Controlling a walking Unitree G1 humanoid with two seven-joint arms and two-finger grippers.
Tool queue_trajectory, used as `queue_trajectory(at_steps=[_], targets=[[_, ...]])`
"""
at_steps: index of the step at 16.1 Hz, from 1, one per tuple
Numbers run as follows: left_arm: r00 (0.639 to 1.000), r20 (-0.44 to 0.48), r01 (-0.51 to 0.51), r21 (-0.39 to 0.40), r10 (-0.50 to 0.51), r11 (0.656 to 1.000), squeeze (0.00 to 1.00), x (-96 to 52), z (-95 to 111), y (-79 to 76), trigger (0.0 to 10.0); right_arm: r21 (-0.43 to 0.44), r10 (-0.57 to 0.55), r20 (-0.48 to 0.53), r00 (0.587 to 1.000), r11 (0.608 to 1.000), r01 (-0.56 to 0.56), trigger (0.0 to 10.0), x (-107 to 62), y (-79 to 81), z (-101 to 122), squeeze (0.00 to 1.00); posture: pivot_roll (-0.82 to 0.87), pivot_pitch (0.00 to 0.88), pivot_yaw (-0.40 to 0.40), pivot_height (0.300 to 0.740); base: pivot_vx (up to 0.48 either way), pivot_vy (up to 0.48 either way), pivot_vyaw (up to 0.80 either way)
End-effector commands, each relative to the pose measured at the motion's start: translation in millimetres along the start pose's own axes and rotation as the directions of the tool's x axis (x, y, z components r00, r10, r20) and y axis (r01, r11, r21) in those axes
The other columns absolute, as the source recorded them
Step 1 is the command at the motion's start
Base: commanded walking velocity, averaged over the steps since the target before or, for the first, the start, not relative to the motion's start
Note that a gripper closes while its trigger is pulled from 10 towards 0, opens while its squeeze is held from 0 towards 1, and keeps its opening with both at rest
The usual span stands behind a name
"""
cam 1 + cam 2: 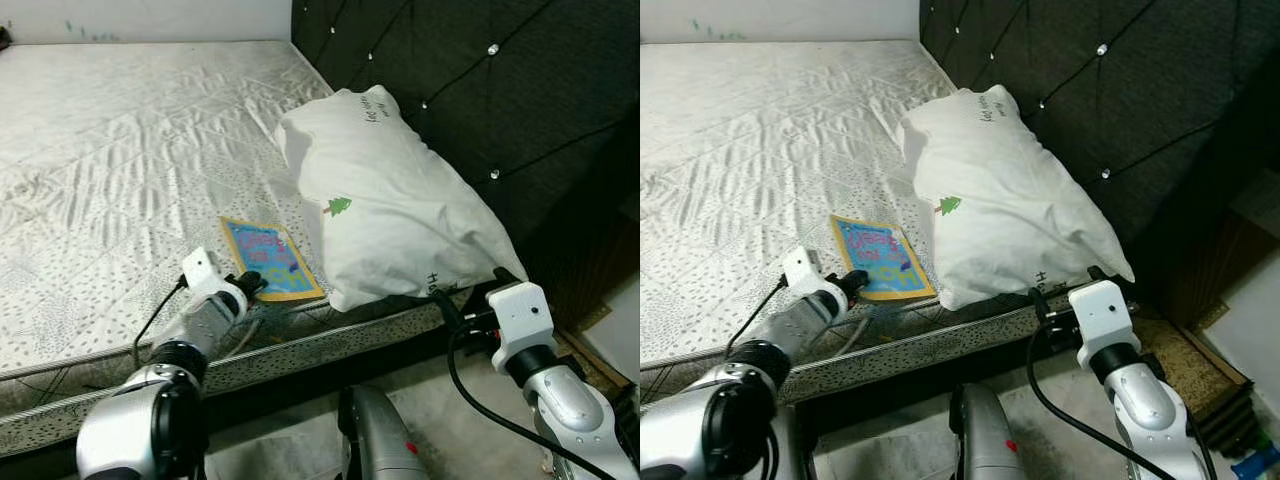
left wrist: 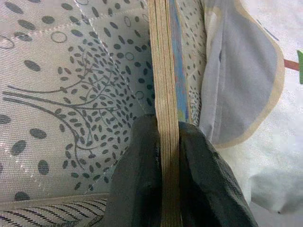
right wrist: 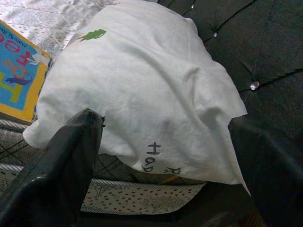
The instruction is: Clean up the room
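Book (image 1: 262, 258), bed's near edge: my left tool (image 2: 168, 156) clamped on its page edge for lifting. Right tool (image 3: 165, 156) spread apart before pillow (image 1: 385, 195).

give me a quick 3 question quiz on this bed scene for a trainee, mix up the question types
1. True or false: the left gripper is shut on the edge of the picture book.
2. Multiple choice: the white pillow lies A) in the middle of the mattress, B) against the dark tufted headboard, C) on the floor.
3. Fill in: the right gripper faces the pillow with its fingers ____.

Key
1. True: the left wrist view shows both fingers pinching the book's page edge.
2. B: it rests at the head end, beside the book.
3. Open: the fingers stand wide apart, near the pillow's lower corner.
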State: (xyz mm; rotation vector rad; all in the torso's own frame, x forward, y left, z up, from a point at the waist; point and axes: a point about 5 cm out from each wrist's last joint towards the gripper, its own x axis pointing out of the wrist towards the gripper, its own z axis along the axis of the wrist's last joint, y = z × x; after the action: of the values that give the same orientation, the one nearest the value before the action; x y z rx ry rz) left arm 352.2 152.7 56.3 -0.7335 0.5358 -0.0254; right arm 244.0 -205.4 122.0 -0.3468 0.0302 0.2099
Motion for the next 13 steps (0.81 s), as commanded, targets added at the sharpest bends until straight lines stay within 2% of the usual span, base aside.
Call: queue_trajectory(at_steps=[1, 2, 4, 5, 8, 10, 12, 13], targets=[[0.996, -0.081, -0.019, 0.02, 0.021, 1.0, 0.0, -1.3, -12, 6.2, 10.0, 0.001, -0.002, 0.001, 1.0, 1.0, 0.002, 10.0, 2.4, -1.6, 1, 0.0, -0.26, 0.047, -0.096, 0.55, 0.0, 0.0, 0.0], [0.994, -0.104, -0.02, 0.04, 0.024, 0.999, 0.0, -2.2, -15, 9.1, 10.0, -0.003, -0.011, 0.004, 1.0, 1.0, 0.011, 10.0, 4.0, -4.1, 1, 0.0, -0.26, 0.047, -0.095, 0.55, 0.0, 0.0, 0.0], [0.991, -0.128, -0.033, 0.082, 0.043, 0.996, 0.78, -4.3, -14, 15.0, 10.0, -0.007, -0.025, 0.008, 1.0, 1.0, 0.025, 10.0, 6.3, -8.2, 3, 0.0, -0.27, 0.045, -0.093, 0.55, 0.0, 0.0, 0.0], [0.991, -0.12, -0.045, 0.118, 0.059, 0.992, 1.0, -5.2, -8, 18.0, 10.0, -0.01, -0.027, 0.01, 1.0, 1.0, 0.027, 10.0, 6.5, -9.2, 3, 0.0, -0.27, 0.045, -0.093, 0.55, 0.0, 0.0, 0.0], [0.987, -0.016, -0.153, 0.195, 0.159, 0.969, 1.0, -10.7, 17, 33.1, 10.0, 0.01, -0.008, 0.015, 1.0, 1.0, 0.008, 10.0, 6.6, -6.0, 4, 0.0, -0.27, 0.045, -0.093, 0.55, 0.0, 0.0, 0.0], [0.983, -0.005, -0.173, 0.285, 0.181, 0.943, 1.0, -14.7, 26, 40.9, 10.0, 0.004, 0.009, 0.023, 1.0, 1.0, -0.009, 10.0, 6.1, -0.6, 5, 0.0, -0.27, 0.046, -0.094, 0.55, 0.0, 0.0, 0.0], [0.971, 0.047, -0.238, 0.307, 0.235, 0.921, 1.0, -18.9, 36, 49.4, 10.0, 0.001, 0.014, 0.022, 1.0, 1.0, -0.014, 10.0, 6.2, 0.7, 4, 0.0, -0.26, 0.047, -0.093, 0.55, 0.0, 0.0, 0.0], [0.954, 0.115, -0.299, 0.313, 0.276, 0.901, 1.0, -22.8, 46, 55.9, 10.0, 0.003, 0.015, 0.022, 1.0, 1.0, -0.015, 10.0, 7.8, 1.0, 3, 0.0, -0.26, 0.047, -0.093, 0.55, 0.0, 0.0, 0.0]])
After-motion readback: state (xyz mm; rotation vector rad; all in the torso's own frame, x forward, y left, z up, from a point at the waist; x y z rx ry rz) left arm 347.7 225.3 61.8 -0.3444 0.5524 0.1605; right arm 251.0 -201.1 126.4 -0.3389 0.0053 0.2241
